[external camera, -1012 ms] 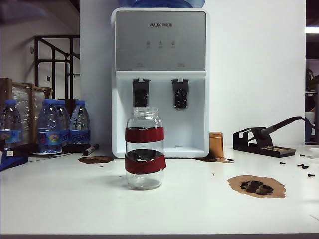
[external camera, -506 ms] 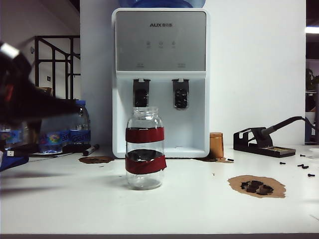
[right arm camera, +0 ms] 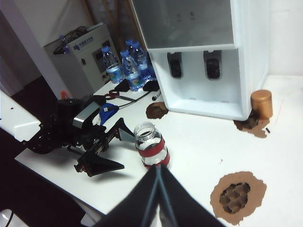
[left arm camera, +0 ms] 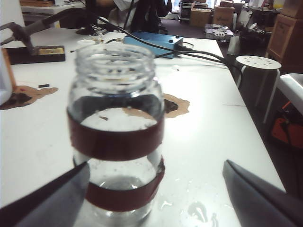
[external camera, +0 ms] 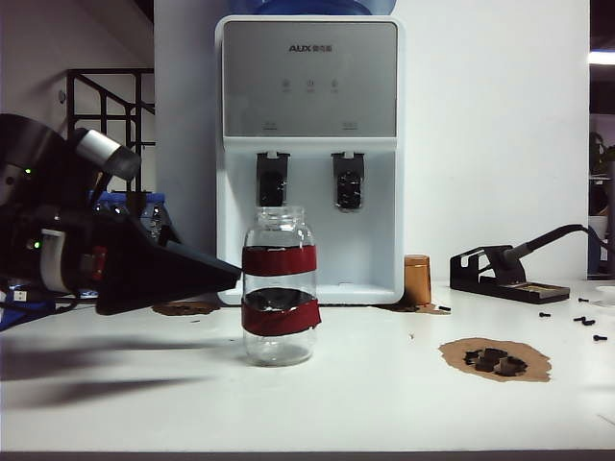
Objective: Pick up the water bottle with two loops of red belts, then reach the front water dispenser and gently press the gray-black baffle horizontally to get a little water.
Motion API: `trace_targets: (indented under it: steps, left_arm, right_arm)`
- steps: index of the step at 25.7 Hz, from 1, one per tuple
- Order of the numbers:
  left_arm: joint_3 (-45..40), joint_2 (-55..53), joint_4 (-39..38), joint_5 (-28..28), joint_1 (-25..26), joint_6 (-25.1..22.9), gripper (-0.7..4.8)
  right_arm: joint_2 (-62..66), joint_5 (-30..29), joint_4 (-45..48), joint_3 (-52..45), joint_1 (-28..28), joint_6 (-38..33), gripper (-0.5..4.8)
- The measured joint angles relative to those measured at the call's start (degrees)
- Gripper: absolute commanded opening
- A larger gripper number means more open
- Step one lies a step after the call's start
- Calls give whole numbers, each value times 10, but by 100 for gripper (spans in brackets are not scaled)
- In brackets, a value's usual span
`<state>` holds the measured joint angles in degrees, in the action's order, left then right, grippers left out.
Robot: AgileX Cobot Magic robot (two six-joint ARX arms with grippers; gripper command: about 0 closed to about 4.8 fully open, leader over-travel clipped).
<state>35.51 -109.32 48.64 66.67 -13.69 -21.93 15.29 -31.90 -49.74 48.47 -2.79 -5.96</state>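
The water bottle (external camera: 279, 288) is a clear open jar with two dark-red bands, standing upright on the white table in front of the water dispenser (external camera: 307, 86). The gray-black baffle (external camera: 272, 181) is behind it, above its mouth. My left gripper (external camera: 229, 275) comes in level from the left and is open. Its near fingertip is at the bottle's left side. In the left wrist view the bottle (left arm camera: 116, 137) fills the space just ahead of the wide-spread fingers (left arm camera: 52, 201). My right gripper (right arm camera: 156, 169) is shut and empty, high above the table on the near side of the bottle (right arm camera: 151, 149).
Blue-capped bottles (external camera: 144, 213) stand behind the left arm. A copper-coloured cup (external camera: 416, 279) sits by the dispenser's right corner. A soldering stand (external camera: 504, 274) is at the far right. A brown patch with black parts (external camera: 495, 359) and loose screws (external camera: 586, 322) lie right of the bottle.
The left arm has swung in from the left edge, and its open gripper now reaches the bottle's side. The bottle has not moved.
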Motion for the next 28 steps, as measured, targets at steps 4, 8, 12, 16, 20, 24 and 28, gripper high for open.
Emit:
trace_targets:
  steps: [4,8,12,16,20,24,28]
  left_arm:
    - [1,-3,14,-64,-26,0,479]
    - [2,-38,48,-125,-50,0,479]
    - [26,-78,71,-165,-66,0,479]
    - [70,-129,73,-211,-82,0,479]
    - [90,-140,77,-217,-80,0,306]
    - [90,-140,100,-232,-84,0,79]
    - [90,-140,103,-243,-86,0,-5]
  right_arm:
    - [18,2,-17,1,0,11,-3]
    - [23,7,-17,1,0,17,-3]
    - [23,22,-17,1,0,23,-3]
    - [23,24,-11,1,0,26,-3]
    - [23,37,-10,1,0,26,-3]
    - [23,49,-10,1,0,27,-3]
    - [23,55,3,1,0,27,-3]
